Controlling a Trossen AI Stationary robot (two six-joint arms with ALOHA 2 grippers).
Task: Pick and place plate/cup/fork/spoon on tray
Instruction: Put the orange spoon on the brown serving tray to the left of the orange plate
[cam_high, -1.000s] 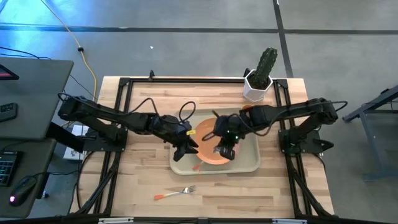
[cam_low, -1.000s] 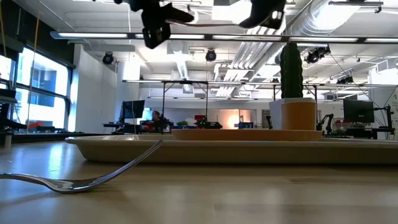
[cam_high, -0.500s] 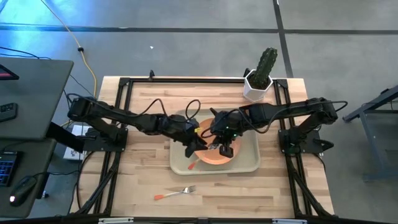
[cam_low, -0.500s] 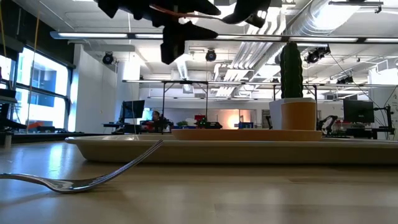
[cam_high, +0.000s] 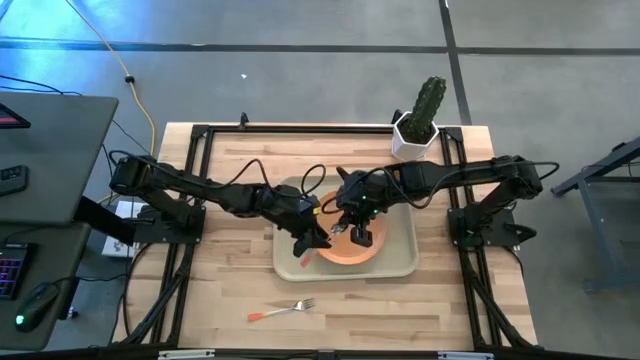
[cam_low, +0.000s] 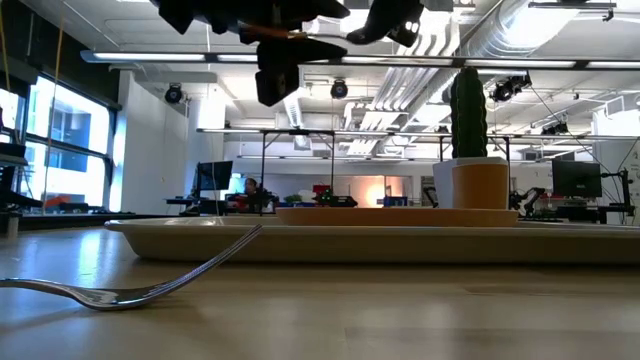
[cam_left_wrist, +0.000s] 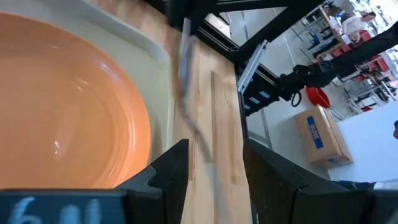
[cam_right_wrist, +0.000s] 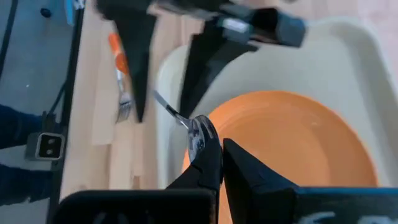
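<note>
The orange plate lies on the beige tray. My right gripper hovers over the plate, shut on the spoon, which is held in the air. My left gripper is open just left of it, its two fingers standing on either side of the spoon's stem; I cannot tell whether they touch it. The fork lies flat on the table near the front edge. The orange cup stands behind the plate in the low view, its foot hidden. My right gripper holds the spoon by its bowl end, pinched at the fingertips. The fingers slant down from the table's right side. The spoon is lifted clear above the plate and tray, and its stem points away from the fingers toward my left gripper.
A white hexagonal pot with a cactus stands at the table's far right corner. Black frame rails run along the table's sides. Bare wood lies left of and in front of the tray.
My left gripper has gone toward the table's right, toward my right gripper, and now stands around the spoon's stem. My right gripper has drawn a little toward the far edge, keeping the spoon in the air.
</note>
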